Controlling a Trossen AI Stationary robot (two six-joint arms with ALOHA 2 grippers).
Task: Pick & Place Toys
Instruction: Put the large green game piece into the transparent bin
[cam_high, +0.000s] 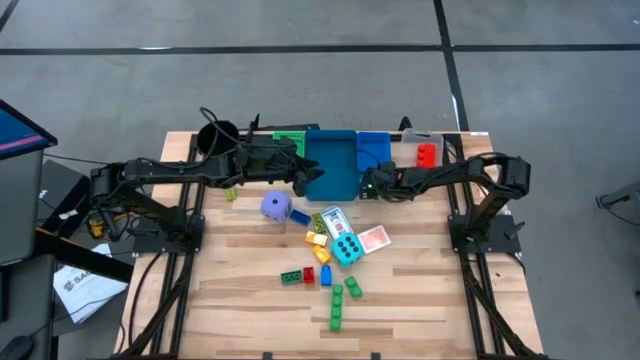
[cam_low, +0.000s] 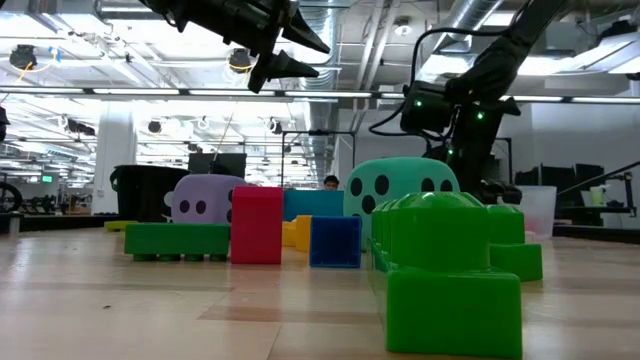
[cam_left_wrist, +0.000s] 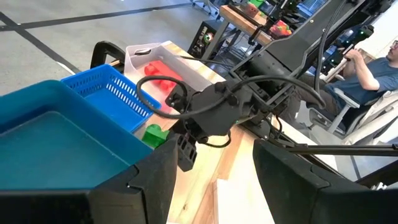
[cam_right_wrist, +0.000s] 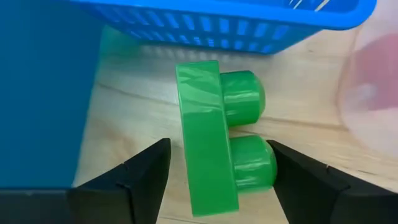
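— Up near the top centre of the high view, what is the right gripper (cam_high: 372, 187) after?
— It sits just below the blue basket (cam_high: 373, 146), beside the teal bin (cam_high: 332, 160); the left gripper (cam_high: 312, 178) hangs over that bin's lower left corner. Most toys lie lower, mid-frame: purple die (cam_high: 277, 206), cyan dotted die (cam_high: 347, 249), cards, small bricks.

— And from the low view?
— The left gripper is up in the top of the frame, the right one down near the tabletop, nothing held, bricks and dice crowding the foreground.

— Left wrist view?
— Its fingers are spread and empty. Left of centre, the green brick (cam_left_wrist: 153, 134) peeks out by the basket, under the other arm.

— Right wrist view, then?
— Centre frame: the green brick (cam_right_wrist: 217, 143) lies on the wood on its side, studs toward the frame's right, between spread fingers, not touching them.

— How will it handle?
— Light, rigid, slick plastic, I'd judge. Pinch the flat body faces, not the round studs, or it may squirt out.
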